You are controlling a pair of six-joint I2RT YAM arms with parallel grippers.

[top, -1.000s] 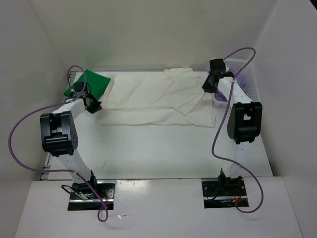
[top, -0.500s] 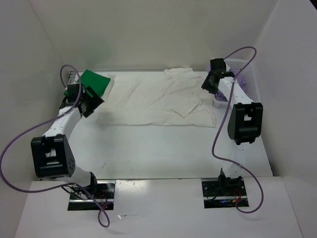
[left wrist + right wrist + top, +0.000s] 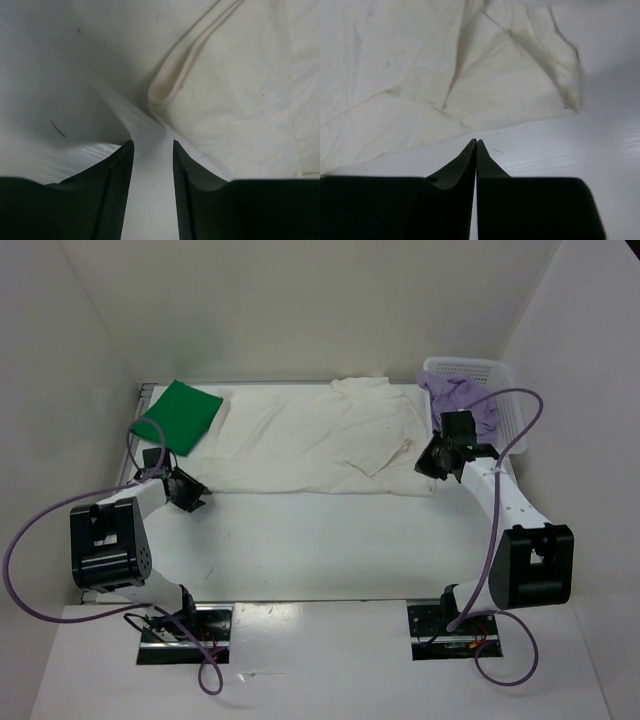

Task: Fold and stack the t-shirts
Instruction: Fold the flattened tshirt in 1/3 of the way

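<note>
The white t-shirt (image 3: 310, 440) lies spread flat across the back of the table. The green t-shirt (image 3: 178, 415) lies folded at the back left corner. The lavender t-shirt (image 3: 463, 398) sits crumpled in the white basket (image 3: 500, 370). My left gripper (image 3: 192, 497) is open and empty, low over the table just short of the white shirt's near left corner (image 3: 165, 90). My right gripper (image 3: 424, 466) is shut on nothing, over bare table at the white shirt's near right edge (image 3: 470, 100).
The white lattice basket stands at the back right against the wall. White walls close in the left, back and right sides. Purple cables loop from both arms over the table's sides.
My right arm has pulled back from the far right toward the near edge of the white shirt, uncovering the basket. My left gripper moved nearer, from beside the green shirt to the white shirt's near left corner.
</note>
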